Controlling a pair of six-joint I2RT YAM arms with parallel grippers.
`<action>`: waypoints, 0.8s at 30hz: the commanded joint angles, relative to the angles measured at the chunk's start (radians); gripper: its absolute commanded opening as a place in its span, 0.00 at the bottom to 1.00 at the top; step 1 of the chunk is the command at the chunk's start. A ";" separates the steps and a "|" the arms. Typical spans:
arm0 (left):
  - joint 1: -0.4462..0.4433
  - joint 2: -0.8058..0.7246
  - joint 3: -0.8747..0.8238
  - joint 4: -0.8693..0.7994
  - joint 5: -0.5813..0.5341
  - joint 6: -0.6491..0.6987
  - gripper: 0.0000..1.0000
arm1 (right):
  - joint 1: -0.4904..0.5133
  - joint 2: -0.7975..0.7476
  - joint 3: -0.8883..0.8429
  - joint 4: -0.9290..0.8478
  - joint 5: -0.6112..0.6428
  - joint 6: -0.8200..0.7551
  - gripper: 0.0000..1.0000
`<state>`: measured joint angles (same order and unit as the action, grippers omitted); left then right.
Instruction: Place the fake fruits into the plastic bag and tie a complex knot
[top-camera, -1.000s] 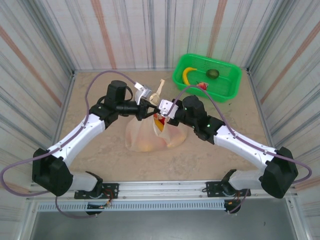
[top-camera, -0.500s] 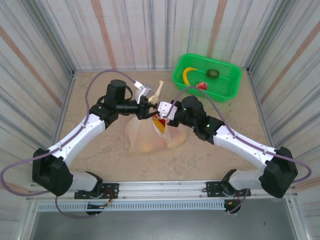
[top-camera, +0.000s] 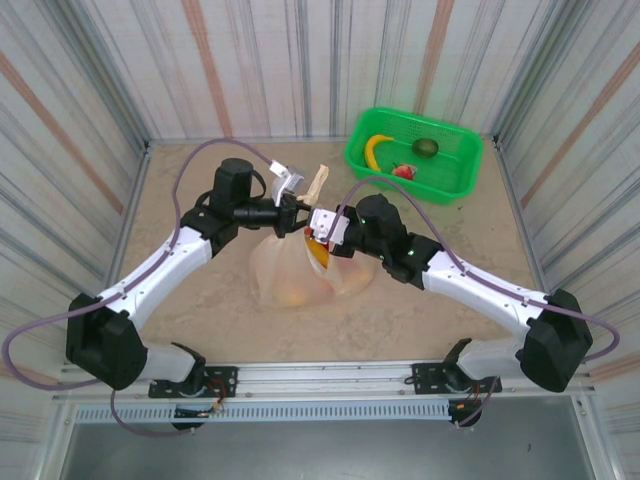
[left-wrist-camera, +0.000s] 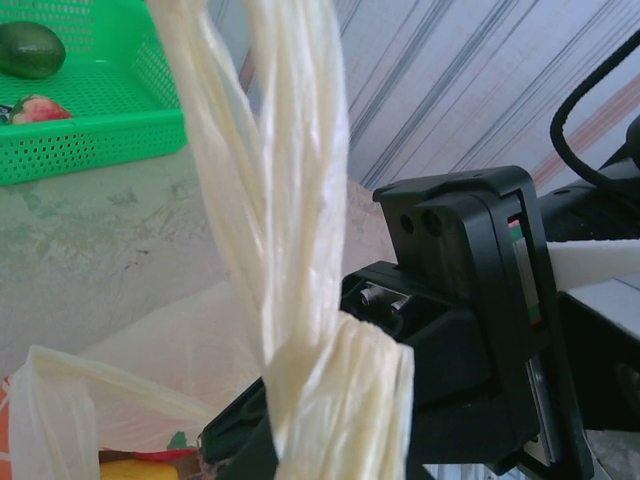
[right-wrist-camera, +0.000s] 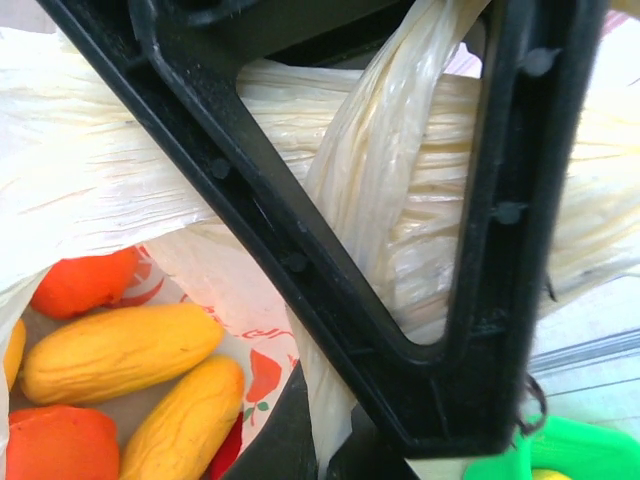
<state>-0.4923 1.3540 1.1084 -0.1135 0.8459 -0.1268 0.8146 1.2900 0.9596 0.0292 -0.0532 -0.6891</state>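
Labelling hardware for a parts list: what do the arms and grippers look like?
The left arm and right arm have white link shells between black joint housings. A grey-purple cable trails from each. The left gripper and right gripper are black with pale mounts; a finger is an open triangular frame.

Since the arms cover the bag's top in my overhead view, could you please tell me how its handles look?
Observer: In the left wrist view the handles are bunched into two separate strips that stand upright and meet lower down.
Operator: Thank you. And what is inside the bag?
Observer: The right wrist view looks into the bag. Yellow fruits lie side by side in it, with orange fruits next to them.
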 joint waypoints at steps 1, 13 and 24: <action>0.010 -0.036 -0.025 0.034 0.032 0.021 0.04 | -0.019 -0.014 0.027 0.003 0.006 0.030 0.00; 0.020 -0.023 -0.021 0.051 0.096 0.009 0.22 | -0.058 -0.032 0.031 -0.027 -0.049 0.052 0.00; 0.015 0.009 -0.008 0.043 0.083 0.007 0.33 | -0.056 -0.015 0.063 -0.026 -0.074 0.052 0.00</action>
<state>-0.4770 1.3502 1.0973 -0.0696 0.9169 -0.1307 0.7586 1.2781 0.9848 0.0101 -0.1059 -0.6586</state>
